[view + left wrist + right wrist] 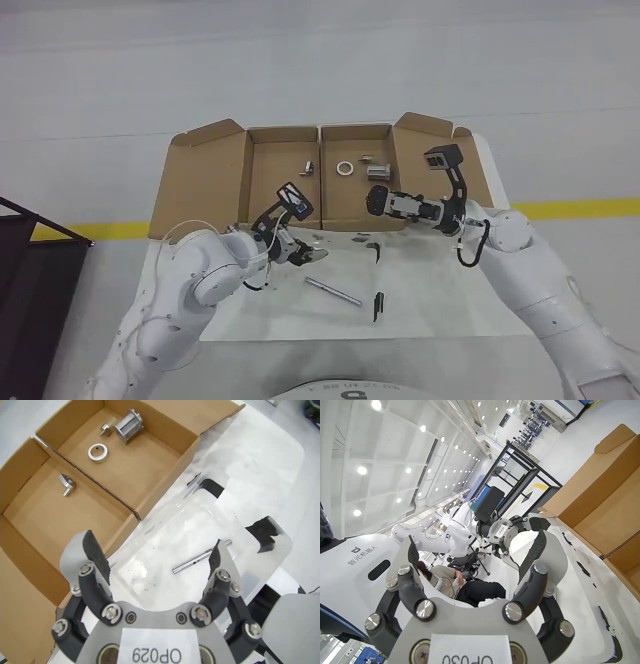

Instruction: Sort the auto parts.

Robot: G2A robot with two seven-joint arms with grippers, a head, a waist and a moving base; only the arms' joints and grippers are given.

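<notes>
In front of the cardboard box (275, 170), close to the front wall of the compartment on the left arm's side, found the left gripper (305, 255) hanging above the white table (440, 300). Saw its fingers (96, 552) spread wide in the left wrist view, with nothing between them.

Farther out from the box than that gripper, noted a slim metal rod (333, 291) lying flat on a clear plastic sheet (175, 520), touched by neither claw. Spotted a ragged black patch (372, 247) on the table just off the box's front wall, and a second black patch (378, 305) well apart from the box, near one end of the rod.

Over the front wall of the box's other compartment, on the right arm's side, found the right gripper (375, 203), held on its side and facing the left arm. Judged its jaws wide apart and empty from the right wrist view.

Inside the box, counted four metal parts. Saw a small angled bracket (308, 168) alone in the left arm's compartment, toward the back and near the middle divider. Saw a flat ring (345, 168), a ribbed hub (378, 172) and a small fitting (365, 158) together toward the back of the right arm's compartment, with the fitting just beside the hub and the ring a little apart from both.
</notes>
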